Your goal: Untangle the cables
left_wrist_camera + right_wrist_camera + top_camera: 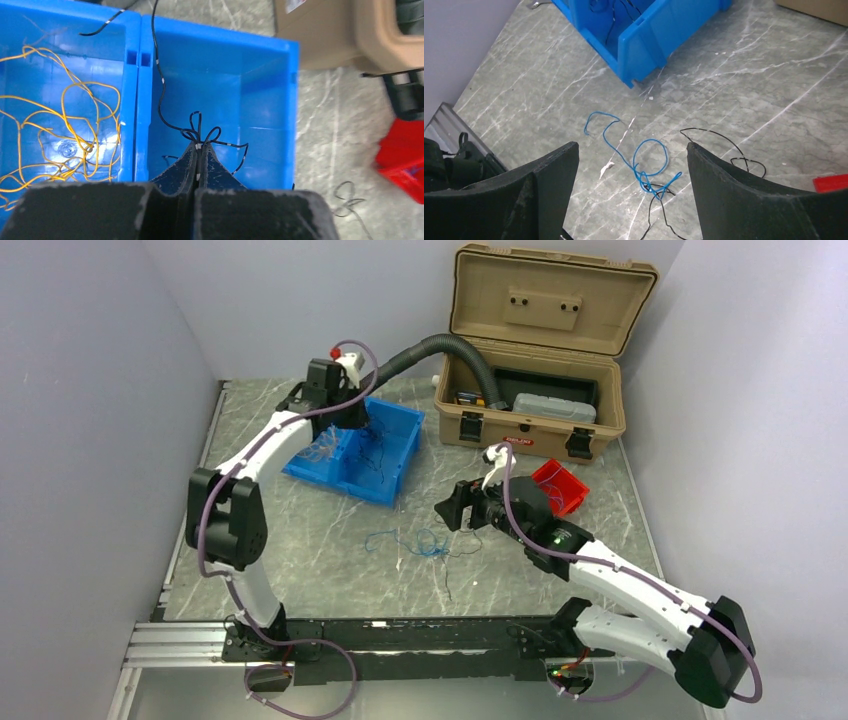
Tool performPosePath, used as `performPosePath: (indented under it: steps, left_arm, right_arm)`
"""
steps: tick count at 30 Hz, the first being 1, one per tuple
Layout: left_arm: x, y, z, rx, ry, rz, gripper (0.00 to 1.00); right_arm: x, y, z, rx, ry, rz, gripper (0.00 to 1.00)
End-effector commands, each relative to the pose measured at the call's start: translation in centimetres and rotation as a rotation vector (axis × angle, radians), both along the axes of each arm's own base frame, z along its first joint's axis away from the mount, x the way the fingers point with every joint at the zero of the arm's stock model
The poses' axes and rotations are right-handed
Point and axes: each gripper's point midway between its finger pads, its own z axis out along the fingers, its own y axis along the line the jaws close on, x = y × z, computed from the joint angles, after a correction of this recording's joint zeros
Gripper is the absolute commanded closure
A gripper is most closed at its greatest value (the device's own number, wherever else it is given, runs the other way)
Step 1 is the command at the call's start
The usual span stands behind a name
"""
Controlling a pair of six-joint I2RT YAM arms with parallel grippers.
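Left claw (198, 150): clenched on black wire (159, 85) inside blue bin (280, 100).
Right claw (631, 146): spread wide over blue wire (650, 141) on table (749, 90).

The divided blue plastic bin (220, 70) shines glossy; the grey veined tabletop (749, 90) is smooth and matt; thin yellow cables (82, 147) look plastic-sheathed, perhaps.
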Motion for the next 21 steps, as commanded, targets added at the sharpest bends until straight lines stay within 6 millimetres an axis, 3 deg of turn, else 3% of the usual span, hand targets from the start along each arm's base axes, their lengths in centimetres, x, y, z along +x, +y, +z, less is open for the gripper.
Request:
performPosePath:
  steps: [1, 5, 8, 12, 17, 21]
  left_arm:
    - [0.9, -1.5, -1.7, 0.104, -0.102, -0.027, 1.00]
    - [-0.4, -1.9, -5.9, 0.233, -0.054, -0.054, 1.00]
    - [-1.0, -1.4, -7.0, 0.269, 0.003, -0.029, 0.98]
    - [-2.2, -1.5, -5.3, 0.229, 0.007, -0.027, 0.73]
    - [-5.2, -2.1, -2.1, 0.168, -0.010, -0.054, 0.40]
    - [-8.1, -2.7, 0.9, 0.179, -0.068, -0.084, 0.29]
  right_arm:
    - [0.7, -0.7, 0.6, -0.001, -0.033, -0.048, 0.18]
    - [0.6, -0.6, -0.1, -0.007, -0.019, -0.040, 0.18]
    - [0.8, -0.8, -0.9, -0.026, 0.008, -0.056, 0.18]
    - [1.8, -2.5, -3.8, -0.138, 0.130, -0.179, 0.14]
    - [2.5, -4.1, -6.6, -0.217, 0.254, -0.261, 0.14]
    - [2.1, -3.7, -7.3, -0.189, 0.296, -0.242, 0.14]
